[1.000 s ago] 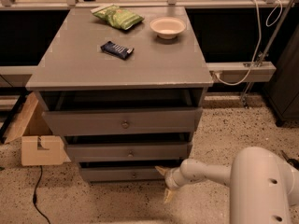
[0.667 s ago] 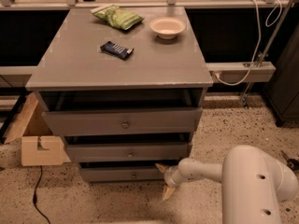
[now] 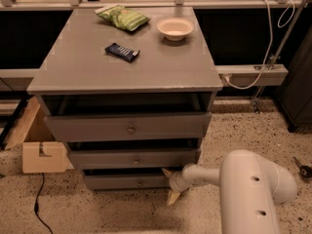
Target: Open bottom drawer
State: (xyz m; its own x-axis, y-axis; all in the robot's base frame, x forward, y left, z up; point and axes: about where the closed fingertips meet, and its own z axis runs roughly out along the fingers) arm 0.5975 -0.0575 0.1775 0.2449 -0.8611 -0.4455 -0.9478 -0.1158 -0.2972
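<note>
Low over speckled floor (image 3: 97, 213), gripper (image 3: 170, 184), fingers spread wide, sits beside right end of bottom drawer (image 3: 117, 181); approach step, grasping knob (image 3: 140, 183) seemingly next.

The grey tabletop (image 3: 161, 69) lies well above the end effector (image 3: 170, 185), which sits low near the floor with its fingers spread apart. The tabletop carries three items:
- a white bowl (image 3: 175, 28), above the end effector;
- a green snack bag (image 3: 123, 17), above-left;
- a dark wrapped bar (image 3: 122, 52), above-left.
</note>
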